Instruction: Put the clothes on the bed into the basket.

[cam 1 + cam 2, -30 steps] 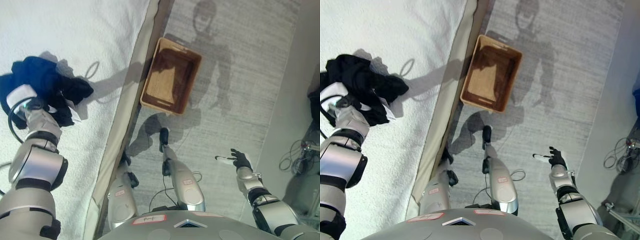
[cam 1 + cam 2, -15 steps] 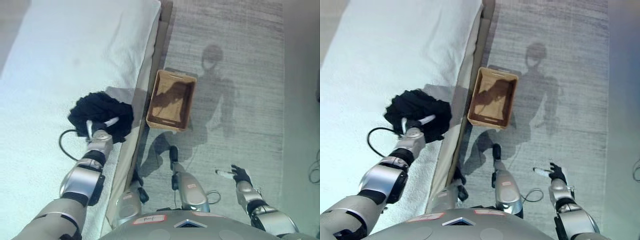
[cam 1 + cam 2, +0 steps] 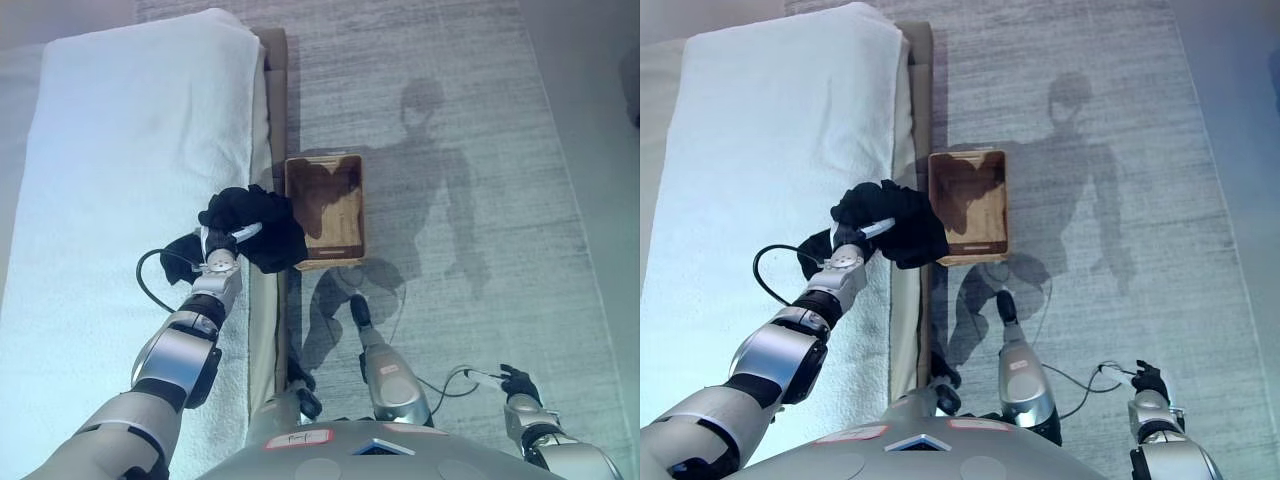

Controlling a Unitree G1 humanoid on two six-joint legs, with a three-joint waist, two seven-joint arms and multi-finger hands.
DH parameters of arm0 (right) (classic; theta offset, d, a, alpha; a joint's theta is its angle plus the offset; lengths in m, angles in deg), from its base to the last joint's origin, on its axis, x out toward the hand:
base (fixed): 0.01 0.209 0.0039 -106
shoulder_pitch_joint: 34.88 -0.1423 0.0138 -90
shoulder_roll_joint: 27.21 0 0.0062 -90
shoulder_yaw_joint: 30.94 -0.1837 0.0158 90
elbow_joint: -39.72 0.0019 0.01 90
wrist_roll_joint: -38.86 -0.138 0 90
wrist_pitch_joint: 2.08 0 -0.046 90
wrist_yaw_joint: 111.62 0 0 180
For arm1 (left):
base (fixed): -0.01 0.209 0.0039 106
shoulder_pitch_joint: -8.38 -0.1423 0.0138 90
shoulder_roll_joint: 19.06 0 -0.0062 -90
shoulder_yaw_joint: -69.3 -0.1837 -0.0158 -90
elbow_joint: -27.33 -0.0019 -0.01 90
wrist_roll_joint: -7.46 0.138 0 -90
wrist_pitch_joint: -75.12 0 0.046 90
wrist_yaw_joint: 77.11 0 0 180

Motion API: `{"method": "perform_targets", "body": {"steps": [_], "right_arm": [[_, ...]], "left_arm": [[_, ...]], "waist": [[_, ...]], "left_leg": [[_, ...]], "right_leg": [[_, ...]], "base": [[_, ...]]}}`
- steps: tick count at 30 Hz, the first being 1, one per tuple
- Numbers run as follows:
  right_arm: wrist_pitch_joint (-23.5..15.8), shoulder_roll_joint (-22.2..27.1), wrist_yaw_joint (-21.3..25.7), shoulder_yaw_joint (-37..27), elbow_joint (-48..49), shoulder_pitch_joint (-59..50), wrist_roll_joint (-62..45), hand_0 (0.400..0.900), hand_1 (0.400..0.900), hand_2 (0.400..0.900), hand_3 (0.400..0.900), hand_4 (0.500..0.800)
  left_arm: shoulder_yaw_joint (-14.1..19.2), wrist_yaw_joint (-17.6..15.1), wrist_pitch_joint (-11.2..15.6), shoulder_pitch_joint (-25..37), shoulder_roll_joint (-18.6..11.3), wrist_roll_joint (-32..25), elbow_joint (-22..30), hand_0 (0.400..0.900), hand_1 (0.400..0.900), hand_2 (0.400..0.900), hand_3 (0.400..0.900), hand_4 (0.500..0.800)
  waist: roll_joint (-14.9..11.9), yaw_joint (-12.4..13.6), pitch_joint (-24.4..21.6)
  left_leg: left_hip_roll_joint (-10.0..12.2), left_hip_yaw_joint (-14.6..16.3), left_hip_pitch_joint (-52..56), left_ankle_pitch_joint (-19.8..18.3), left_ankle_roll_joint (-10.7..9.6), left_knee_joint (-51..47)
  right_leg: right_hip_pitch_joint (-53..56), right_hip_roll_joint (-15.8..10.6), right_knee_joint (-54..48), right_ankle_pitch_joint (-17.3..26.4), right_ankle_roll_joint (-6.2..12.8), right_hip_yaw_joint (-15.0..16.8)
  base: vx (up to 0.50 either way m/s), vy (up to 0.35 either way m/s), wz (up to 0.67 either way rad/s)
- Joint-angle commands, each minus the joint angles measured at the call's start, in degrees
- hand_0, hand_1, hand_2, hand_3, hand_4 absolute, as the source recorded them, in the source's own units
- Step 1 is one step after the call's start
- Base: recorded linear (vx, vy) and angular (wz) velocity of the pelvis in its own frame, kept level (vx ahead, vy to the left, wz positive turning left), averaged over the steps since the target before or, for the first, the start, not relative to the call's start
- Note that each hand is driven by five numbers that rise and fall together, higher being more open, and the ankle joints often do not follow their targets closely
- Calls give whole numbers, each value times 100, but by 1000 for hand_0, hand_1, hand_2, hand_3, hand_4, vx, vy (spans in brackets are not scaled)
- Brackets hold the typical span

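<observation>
So the left hand [image 3: 222, 250], clenched on the dark clothes [image 3: 255, 227], has swung right. They're now at the bed [image 3: 120, 150] edge beside the wicker basket [image 3: 327, 208], and the drop looks close.

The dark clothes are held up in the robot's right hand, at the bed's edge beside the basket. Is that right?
Not quite: the left hand holds them, not the right. The right eye view shows its fingers in the dark clothes, at the edge of the bed beside the basket. The right hand hangs low over the carpet, holding nothing.
</observation>
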Motion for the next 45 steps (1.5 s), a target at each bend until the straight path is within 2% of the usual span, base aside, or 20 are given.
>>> {"method": "perform_targets", "body": {"steps": [1, 9, 17, 18, 21, 25, 33, 35, 39, 45], "right_arm": [[15, 644, 177, -172, -440, 87, -349, 900, 900, 900, 900, 800], [-92, 647, 175, -172, -415, 123, -563, 900, 900, 900, 900, 800], [-203, 622, 196, -130, -354, 114, -725, 900, 900, 900, 900, 800], [-210, 614, 191, -108, -380, 83, -756, 900, 900, 900, 900, 800], [-209, 574, 184, -100, -417, 77, -795, 900, 900, 900, 900, 800], [-213, 490, 153, -66, -425, 161, -807, 900, 900, 900, 900, 800], [-268, 400, 76, 9, -286, 218, -813, 900, 900, 900, 900, 800], [-259, 397, 46, 41, -272, 227, -778, 900, 900, 900, 900, 800], [-239, 358, -16, 61, -269, 299, -674, 900, 900, 900, 900, 800], [-176, 196, -110, 145, -227, 392, -477, 900, 900, 900, 900, 800]], "left_arm": [[285, 15, 423, 1140, -358, 209, -344, 400, 400, 400, 400, 500], [114, 144, 384, 1520, -453, 284, -513, 400, 400, 400, 400, 500], [98, 163, 355, 2024, -932, 302, -786, 400, 400, 400, 400, 500], [99, 163, 349, 2114, -985, 275, -841, 900, 900, 900, 900, 800], [118, 417, 389, 2141, -1039, -3, -834, 900, 900, 900, 900, 800], [18, 503, 411, 2164, -1071, 11, -746, 900, 900, 900, 900, 800], [-126, 708, 441, 2004, -902, -25, -535, 900, 900, 900, 900, 800], [-271, 808, 406, 1915, -911, 282, -549, 900, 900, 900, 900, 800], [-204, 916, 391, 1558, -722, 216, -463, 900, 900, 900, 900, 800], [-54, 947, 364, 737, -470, 439, -391, 900, 900, 900, 900, 800]], "waist": [[253, -217, 116], [417, -372, 149], [359, -494, 145], [333, -509, 138], [283, -502, 130], [270, -474, 111], [351, -439, 104], [376, -446, 106], [443, -405, 114], [451, -310, 152]], "left_leg": [[280, -506, 134, -175, -231, 33], [344, -315, 165, -169, -296, 33], [478, -111, 116, -114, -394, 33], [507, -65, 122, -106, -414, 33], [558, -9, 117, -76, -452, 33], [621, 4, 140, -47, -488, 33], [638, -73, 148, -31, -516, 33], [637, -90, 166, -29, -514, 33], [609, -200, 217, -38, -494, 33], [554, -369, 439, -62, -452, 33]], "right_leg": [[319, -49, 17, -536, 336, 9], [182, 48, 17, -516, 326, 175], [-45, 190, 17, -462, 313, 327], [-70, 211, 17, -456, 312, 350], [-117, 267, 17, -455, 301, 384], [-105, 316, 17, -478, 261, 383], [-40, 345, 17, -536, 214, 289], [3, 347, 17, -549, 201, 257], [157, 327, 17, -599, 182, 158], [524, 291, 17, -687, 160, 5]], "base": [[45, -80, -20], [49, -70, -20], [41, -70, -17], [72, -97, -23], [51, -71, -10], [52, -58, 0], [18, -23, 7], [-6, -10, 13], [-21, 3, 17], [-42, 7, 20]]}}
